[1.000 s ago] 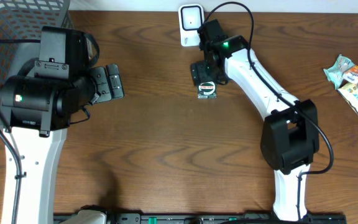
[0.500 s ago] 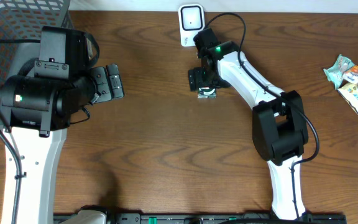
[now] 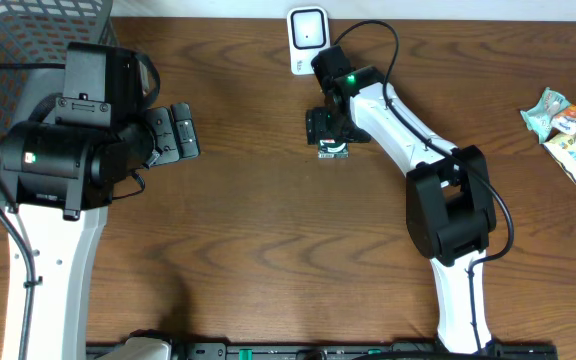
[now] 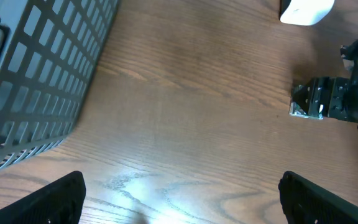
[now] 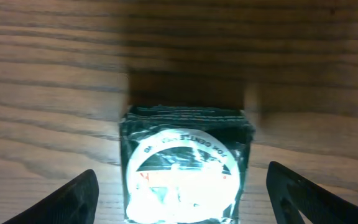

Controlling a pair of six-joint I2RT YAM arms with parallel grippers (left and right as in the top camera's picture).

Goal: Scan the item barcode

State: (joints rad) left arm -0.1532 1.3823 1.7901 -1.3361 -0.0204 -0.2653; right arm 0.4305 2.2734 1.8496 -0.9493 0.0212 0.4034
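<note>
The item (image 5: pixel 185 165) is a small dark green packet with a round white label, lying flat on the wooden table (image 3: pixel 268 230). In the right wrist view it sits between the fingertips (image 5: pixel 73 199) of my right gripper (image 5: pixel 182 199), with a gap on each side, so the jaws stand open around it. From overhead the right gripper (image 3: pixel 326 128) covers most of the item (image 3: pixel 334 150). The white scanner (image 3: pixel 307 40) stands just behind it at the table's far edge. My left gripper (image 3: pixel 181 132) is open over bare wood, far left of the item (image 4: pixel 300 111).
A grey wire basket (image 3: pixel 28 40) fills the back left corner and shows in the left wrist view as the basket (image 4: pixel 42 81). A pile of snack packets (image 3: pixel 573 125) lies at the right edge. The scanner (image 4: pixel 306 9) shows at the top of the left wrist view.
The right arm's elbow has swung left and its gripper has shifted slightly over the item, its jaws narrowing a little. The left arm has not moved.
</note>
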